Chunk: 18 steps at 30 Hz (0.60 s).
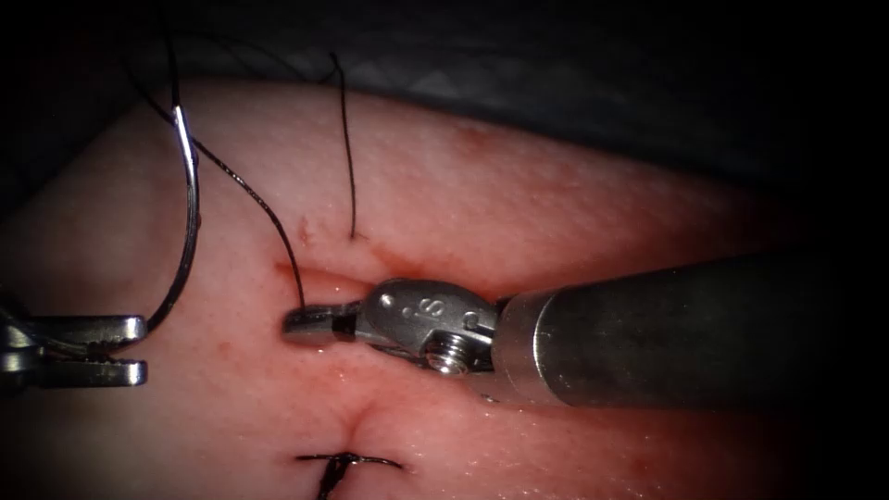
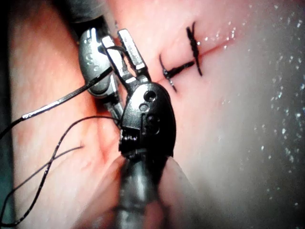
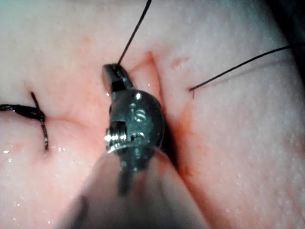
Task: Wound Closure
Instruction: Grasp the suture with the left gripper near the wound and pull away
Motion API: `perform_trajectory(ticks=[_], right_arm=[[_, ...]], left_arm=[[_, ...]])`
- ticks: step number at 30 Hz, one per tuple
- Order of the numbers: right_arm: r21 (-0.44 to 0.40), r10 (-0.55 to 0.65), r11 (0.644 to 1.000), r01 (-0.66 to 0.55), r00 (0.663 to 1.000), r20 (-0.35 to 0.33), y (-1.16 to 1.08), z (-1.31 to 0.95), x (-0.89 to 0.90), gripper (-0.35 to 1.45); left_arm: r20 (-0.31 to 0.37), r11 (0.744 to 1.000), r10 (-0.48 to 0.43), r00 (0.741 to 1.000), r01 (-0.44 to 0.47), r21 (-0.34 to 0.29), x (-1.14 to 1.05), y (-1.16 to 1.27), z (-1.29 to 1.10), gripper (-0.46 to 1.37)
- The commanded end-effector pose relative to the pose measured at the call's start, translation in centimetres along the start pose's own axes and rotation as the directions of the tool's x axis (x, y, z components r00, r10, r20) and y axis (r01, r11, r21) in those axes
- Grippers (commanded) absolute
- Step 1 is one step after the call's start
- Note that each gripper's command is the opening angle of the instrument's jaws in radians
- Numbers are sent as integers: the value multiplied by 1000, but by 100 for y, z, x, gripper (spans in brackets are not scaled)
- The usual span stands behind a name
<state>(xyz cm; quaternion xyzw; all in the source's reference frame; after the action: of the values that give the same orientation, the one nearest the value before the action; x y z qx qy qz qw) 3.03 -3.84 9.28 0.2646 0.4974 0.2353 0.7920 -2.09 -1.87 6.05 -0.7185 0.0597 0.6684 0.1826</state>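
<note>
Left tool [image 1: 130, 350], at the left edge of the endoscope view: jaws closed on one end of the curved needle [image 1: 190, 199], which arcs upward above the tissue [image 1: 574, 213], clear of it and left of the cut [image 1: 370, 264]. The thread [image 1: 269, 218] leaves the needle's upper end and runs down and rightward to the right tool [image 1: 301, 321]. Right tool, entering from the right: jaws closed flat on the thread just where it meets the tissue at the cut; in the right wrist view the strand rises straight from the jaw tips [image 3: 114, 71]. A second strand [image 1: 347, 157] enters the skin just above the cut. A finished stitch with a dark knot [image 1: 343, 460] lies across the cut nearer the viewer; two such crossings show in the left wrist view. The tissue is pale pink and moist, with red fluid [image 1: 407, 268] along the cut's margins. Dark surround beyond the tissue. The right tool's wrist bears the stamped mark "S" [image 1: 431, 308].
</note>
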Motion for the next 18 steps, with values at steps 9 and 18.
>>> perform_trajectory(ticks=[9, 18], right_arm=[[74, -29, 997, 26, 999, 43, -76, -4, 2, -35], [116, -35, 993, 30, 998, 44, -137, 4, 28, -35]], left_arm=[[40, 999, 10, 999, -12, 53, -5, -26, 5, -35], [53, 997, -5, 999, 1, 76, -11, -33, 5, -35]])
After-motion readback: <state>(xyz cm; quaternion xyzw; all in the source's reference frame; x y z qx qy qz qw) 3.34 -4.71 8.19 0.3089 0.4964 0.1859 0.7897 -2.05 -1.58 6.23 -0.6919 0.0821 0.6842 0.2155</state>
